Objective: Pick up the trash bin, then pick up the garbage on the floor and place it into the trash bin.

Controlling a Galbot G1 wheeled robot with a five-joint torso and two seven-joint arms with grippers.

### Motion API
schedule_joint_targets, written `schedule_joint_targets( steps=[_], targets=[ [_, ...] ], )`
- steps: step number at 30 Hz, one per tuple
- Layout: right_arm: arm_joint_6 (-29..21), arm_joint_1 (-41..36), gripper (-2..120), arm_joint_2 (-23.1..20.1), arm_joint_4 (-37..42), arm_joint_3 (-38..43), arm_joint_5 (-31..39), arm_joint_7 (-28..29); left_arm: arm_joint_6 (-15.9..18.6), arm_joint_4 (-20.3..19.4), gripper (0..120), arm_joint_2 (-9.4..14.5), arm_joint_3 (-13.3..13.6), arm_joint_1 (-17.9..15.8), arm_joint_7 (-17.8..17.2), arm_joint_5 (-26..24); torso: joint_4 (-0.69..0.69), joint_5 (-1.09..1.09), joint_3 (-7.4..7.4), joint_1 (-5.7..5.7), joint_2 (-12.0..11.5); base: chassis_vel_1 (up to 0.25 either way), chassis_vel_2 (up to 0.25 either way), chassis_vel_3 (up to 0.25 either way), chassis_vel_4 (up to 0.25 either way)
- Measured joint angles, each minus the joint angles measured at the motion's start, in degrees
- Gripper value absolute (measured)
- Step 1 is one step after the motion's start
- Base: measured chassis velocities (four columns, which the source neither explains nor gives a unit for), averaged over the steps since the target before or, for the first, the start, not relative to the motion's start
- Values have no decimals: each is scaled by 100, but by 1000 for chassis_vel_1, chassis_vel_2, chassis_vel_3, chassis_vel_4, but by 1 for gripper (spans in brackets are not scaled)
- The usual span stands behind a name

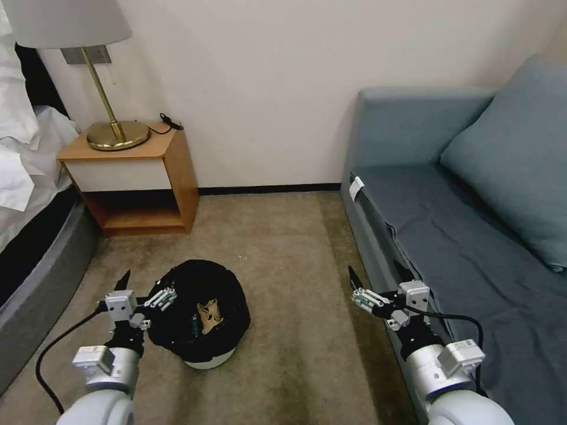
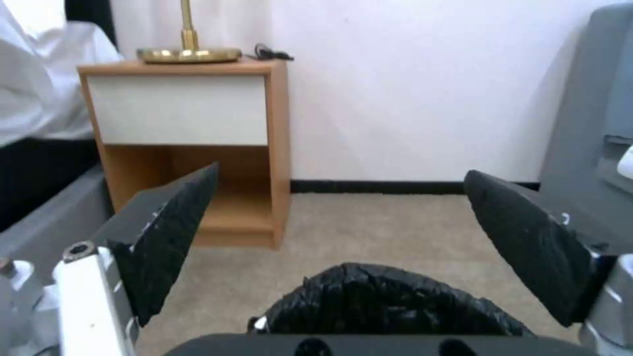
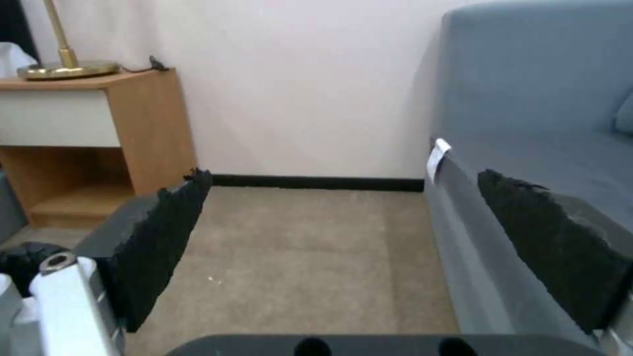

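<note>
Your head camera looks down on a beige carpet (image 1: 283, 248) bounded by a white wall, with a wooden nightstand (image 1: 139, 177) carrying a brass lamp (image 1: 115, 133) on your left and a grey-blue sofa (image 1: 460, 236) on your right. The trash bin (image 1: 201, 310) stands on the carpet in front of you and left of centre, its black bag crumpled over the rim and a strip of white base visible below. Inside the bag you can make out a piece of crumpled brown paper (image 1: 209, 314) and, beside it, something small with a green tint that may be the bottle; the view there is too dark to be sure. Your left gripper (image 1: 146, 282) hovers at the bin's left edge with its fingers spread wide and nothing between them. The left wrist camera shows the two dark fingers well apart with the black bag's rim (image 2: 389, 301) low between them and the nightstand (image 2: 191, 143) beyond. Your right gripper (image 1: 378, 277) hangs at the sofa's front edge, well apart from the bin, also spread wide and empty. In the right wrist view its fingers frame bare carpet (image 3: 303, 257) and the sofa's front panel (image 3: 474, 267).
</note>
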Motion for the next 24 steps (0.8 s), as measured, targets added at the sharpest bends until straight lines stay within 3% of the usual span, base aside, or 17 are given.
schedule_joint_targets(
  steps=[3,6,13,24],
  targets=[
    [-12,115,100,73,-41,-65,-50,6,-94,-74,100,-58,34,110,-8,161,0,1,0,0,0,0,0,0,0],
    [-35,273,100,153,-117,-122,-49,11,-257,-118,100,-156,223,261,-48,461,1,0,0,0,0,0,0,0,0],
    [5,264,100,243,-196,-110,-51,0,-394,-266,100,-290,524,378,-258,655,1,0,0,0,0,0,0,0,0],
    [17,389,100,285,-283,-115,-16,-16,-606,-401,100,-440,672,442,-346,891,0,1,0,0,0,0,0,0,0]
  ],
)
